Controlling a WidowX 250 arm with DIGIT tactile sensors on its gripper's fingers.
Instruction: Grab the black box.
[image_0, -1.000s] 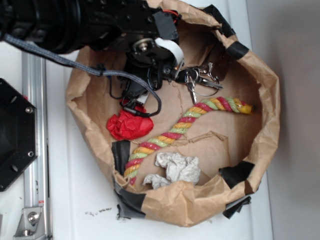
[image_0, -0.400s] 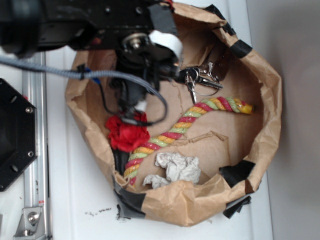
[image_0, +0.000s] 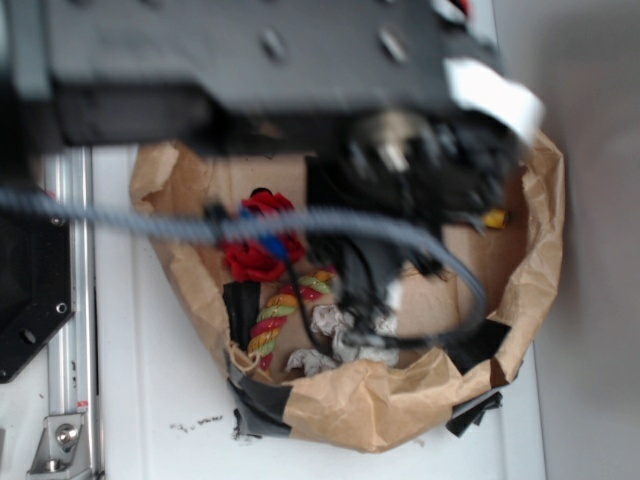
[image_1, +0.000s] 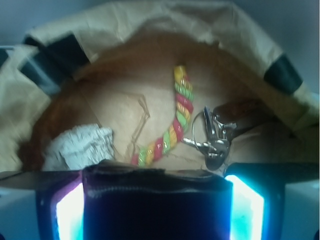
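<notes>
The arm is a big blurry mass across the top of the exterior view, hanging over the brown paper bag (image_0: 380, 405) that sits open on the white bench (image_0: 150, 380). A grey cable (image_0: 120, 222) sweeps across the bag from the left. The gripper (image_1: 157, 197) fills the bottom of the wrist view w/ two fingers (image_1: 67, 210) glowing cyan on either side, and between them sits a dark squarish block w/ a worn top edge, prob the black box (image_1: 157, 205). It looks clamped on it, but the pic is too dark and close to be sure, so can't tell tbh.

Inside the bag in the wrist view: a striped red/yellow/green rope (image_1: 172, 122) runs down the middle, a bunch of keys (image_1: 212, 137) just right of it, and a crumpled white paper wad (image_1: 80, 145) at left. Exterior view also shows a crumpled red paper ball (image_0: 255, 250) near the bag's left wall, w/ black tape patches (image_0: 255, 405) on the near rim. The black hexagonal plate (image_0: 30, 290) and a metal rail (image_0: 68, 330) sit at far left.
</notes>
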